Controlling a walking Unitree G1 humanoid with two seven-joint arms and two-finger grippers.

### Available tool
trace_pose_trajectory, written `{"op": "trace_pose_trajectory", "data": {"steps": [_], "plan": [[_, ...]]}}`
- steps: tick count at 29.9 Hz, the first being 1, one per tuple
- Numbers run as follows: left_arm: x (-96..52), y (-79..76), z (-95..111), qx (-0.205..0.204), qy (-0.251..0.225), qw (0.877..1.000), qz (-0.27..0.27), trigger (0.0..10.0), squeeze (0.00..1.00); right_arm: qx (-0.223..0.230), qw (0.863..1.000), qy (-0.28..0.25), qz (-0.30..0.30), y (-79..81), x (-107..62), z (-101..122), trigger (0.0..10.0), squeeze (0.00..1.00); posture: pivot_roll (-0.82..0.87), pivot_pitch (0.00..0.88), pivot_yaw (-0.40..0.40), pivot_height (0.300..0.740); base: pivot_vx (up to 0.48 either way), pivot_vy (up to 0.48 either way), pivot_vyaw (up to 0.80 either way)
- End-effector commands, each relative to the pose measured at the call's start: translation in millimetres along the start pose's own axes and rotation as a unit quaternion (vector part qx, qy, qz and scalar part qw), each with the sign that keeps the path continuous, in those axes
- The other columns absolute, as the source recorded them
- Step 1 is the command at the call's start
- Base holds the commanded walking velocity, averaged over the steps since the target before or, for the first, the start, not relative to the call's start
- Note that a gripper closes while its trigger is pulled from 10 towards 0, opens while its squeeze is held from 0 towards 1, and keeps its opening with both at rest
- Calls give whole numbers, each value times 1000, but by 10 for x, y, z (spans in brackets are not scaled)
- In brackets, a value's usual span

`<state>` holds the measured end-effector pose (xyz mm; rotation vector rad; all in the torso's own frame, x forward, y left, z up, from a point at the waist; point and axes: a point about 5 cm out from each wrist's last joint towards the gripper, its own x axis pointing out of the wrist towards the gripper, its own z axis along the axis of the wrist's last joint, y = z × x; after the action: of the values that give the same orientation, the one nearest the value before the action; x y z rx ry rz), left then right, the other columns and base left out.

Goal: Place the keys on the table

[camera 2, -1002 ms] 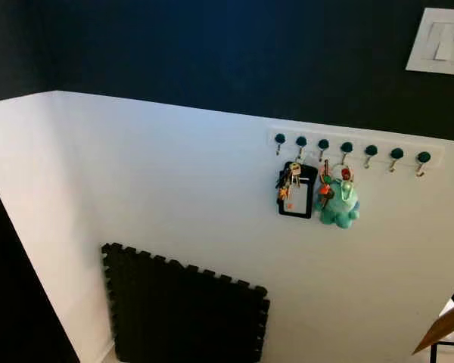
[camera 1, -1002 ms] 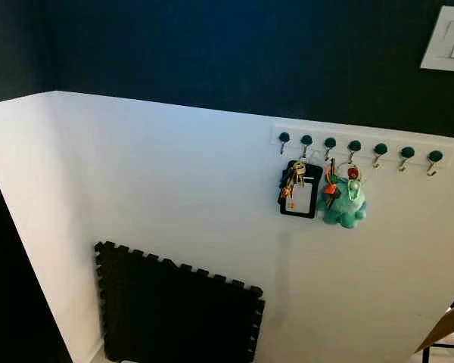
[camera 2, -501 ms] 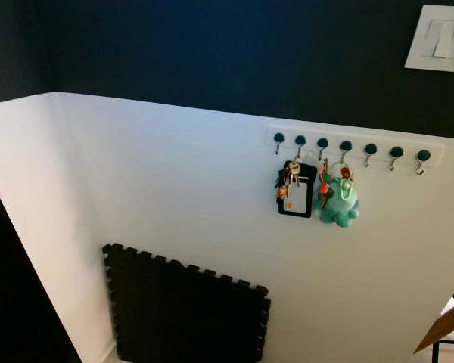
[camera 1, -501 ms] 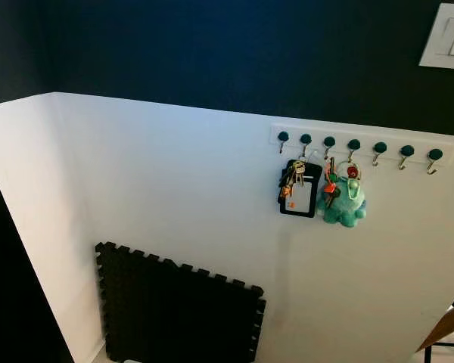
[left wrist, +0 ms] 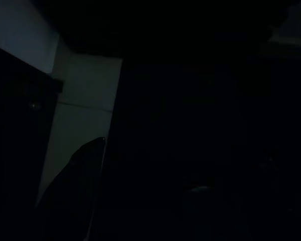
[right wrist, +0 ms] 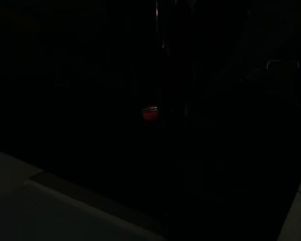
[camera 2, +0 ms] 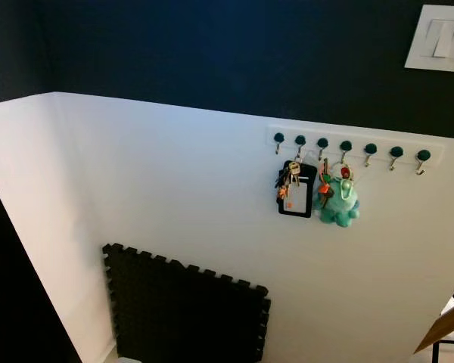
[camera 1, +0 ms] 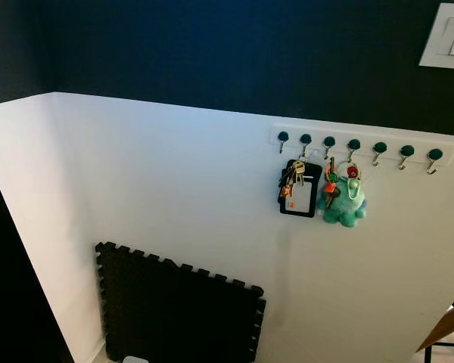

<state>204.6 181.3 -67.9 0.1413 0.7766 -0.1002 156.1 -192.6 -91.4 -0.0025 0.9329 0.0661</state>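
Keys (camera 1: pixel 291 181) hang on a white hook rail (camera 1: pixel 361 143) fixed to the white lower part of the wall. The bunch is on the second hook from the left end, together with a black card holder (camera 1: pixel 303 197) that lies flat against the wall behind it. One hook further to the right hangs a second ring with a teal plush toy (camera 1: pixel 342 206) and some orange and red tags. The other hooks of the rail carry nothing. The bunch hangs straight down, so its long axis is vertical.

The head camera looks at the wall, and the rail sits in the right half of the picture. Both arms seem to hang low and idle: the two wrist views are nearly black, with some pale surface at the edges and a small red point of light. From such pictures I cannot tell if the left or the right fingers are open or closed, and nothing suggests that either one holds something.

My judgement is that the task is at its beginning, because the keys are not yet taken. They lie above and ahead of both grippers, more to the robot's right side, so the right arm is probably the nearer one. It would need to rise to the hook and lift the ring upward off it. A wooden corner at the lower right edge (camera 1: pixel 444 330) may belong to the table, but I am not sure.
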Motion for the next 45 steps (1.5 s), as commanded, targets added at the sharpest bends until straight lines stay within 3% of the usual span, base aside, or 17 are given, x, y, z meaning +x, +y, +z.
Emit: {"op": "trace_pose_trajectory", "data": {"steps": [1, 16, 45], "plan": [[0, -55, -19, -4, 3, 1000, -6, 10000, 0, 4, 1000, 3, -3, -4, 6, 9, 10000, 0, 63, 0, -10, 740, 0, 0, 0], [5, -38, -10, -6, 6, 1000, -5, 10000, 0, 14, 1000, 3, -10, -9, 6, 6, 10000, 0, 66, 0, -3, 740, 0, 0, -53], [7, -42, 4, -11, 1, 1000, -5, 10000, 0, 8, 1000, -9, -5, 4, 13, 47, 10000, 0, 68, 0, -6, 740, 0, 0, -775]]}}
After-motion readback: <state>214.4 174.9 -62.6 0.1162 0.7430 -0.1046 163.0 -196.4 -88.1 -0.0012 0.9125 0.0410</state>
